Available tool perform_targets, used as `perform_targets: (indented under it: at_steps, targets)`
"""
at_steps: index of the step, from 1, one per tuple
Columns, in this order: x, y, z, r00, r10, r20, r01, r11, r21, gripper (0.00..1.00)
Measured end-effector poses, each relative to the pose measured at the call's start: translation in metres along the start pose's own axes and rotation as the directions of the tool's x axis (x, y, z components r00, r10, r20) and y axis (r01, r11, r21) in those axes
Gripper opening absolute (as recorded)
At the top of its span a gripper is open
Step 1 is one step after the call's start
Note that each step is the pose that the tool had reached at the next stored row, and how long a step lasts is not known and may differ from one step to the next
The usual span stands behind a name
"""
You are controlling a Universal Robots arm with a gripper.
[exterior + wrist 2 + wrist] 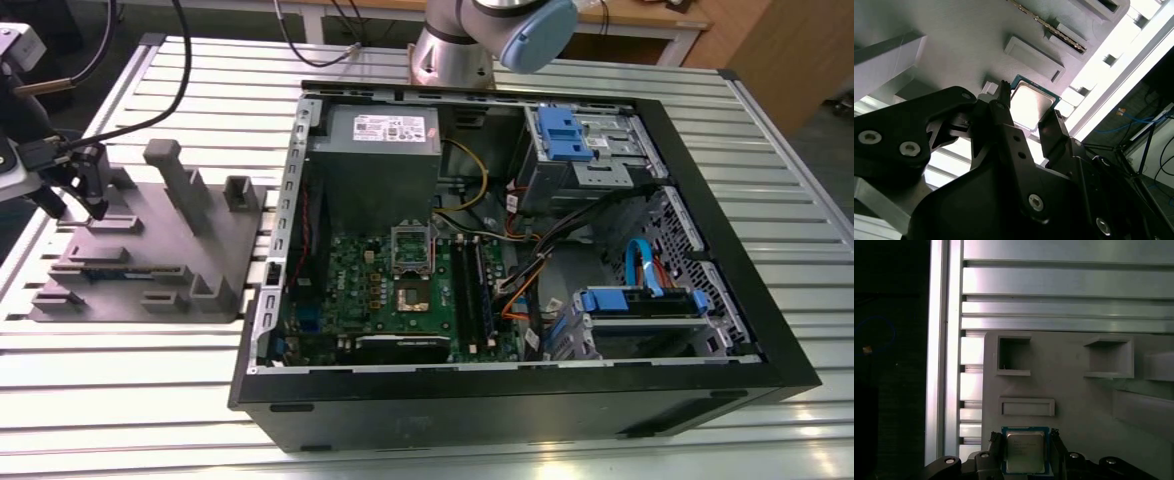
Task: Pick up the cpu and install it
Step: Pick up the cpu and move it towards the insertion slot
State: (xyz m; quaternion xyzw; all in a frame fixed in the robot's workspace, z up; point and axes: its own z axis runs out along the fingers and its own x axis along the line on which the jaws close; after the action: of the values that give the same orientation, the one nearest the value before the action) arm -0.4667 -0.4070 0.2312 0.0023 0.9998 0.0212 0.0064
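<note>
Second wrist view: the black two-finger gripper (1028, 100) is drawn in narrow. Its fingers (1006, 120) press against two opposite edges of the small flat square cpu (1030, 104), which has a shiny silver-grey metal top and a thin blue-green rim. First wrist view agrees: the cpu (1025, 452) sits squarely between the two black tips, with no gap visible on either side. I read this as a grip on the cpu. Whether it has left its seat I cannot tell, since its underside is hidden.

Around it is a pale grey moulded parts fixture (1069, 390) with rectangular pockets and raised blocks. The cpu is at or just above one end of it. Exterior view puts the gripper (75, 208) low over the fixture (147, 250), at that view's left, on the slatted aluminium table (134, 400).

An open black tower computer case (534, 400) lies beside the fixture, toward the exterior view's right and well apart from the gripper. A green motherboard (387, 300) is inside. The socket (414, 292) near its middle looks dark and unfilled, as far as I can judge.

Status: pick-up is at the grasp stage. Transfer to the case and seating in the socket are not yet done.
</note>
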Motion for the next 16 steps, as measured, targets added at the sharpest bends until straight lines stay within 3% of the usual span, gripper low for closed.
perform_targets:
  at_steps: [16]
  targets:
    - [-0.0001,0.0003,-0.0057,1.0000,0.000,0.0000,0.000,1.0000,0.0000,0.47]
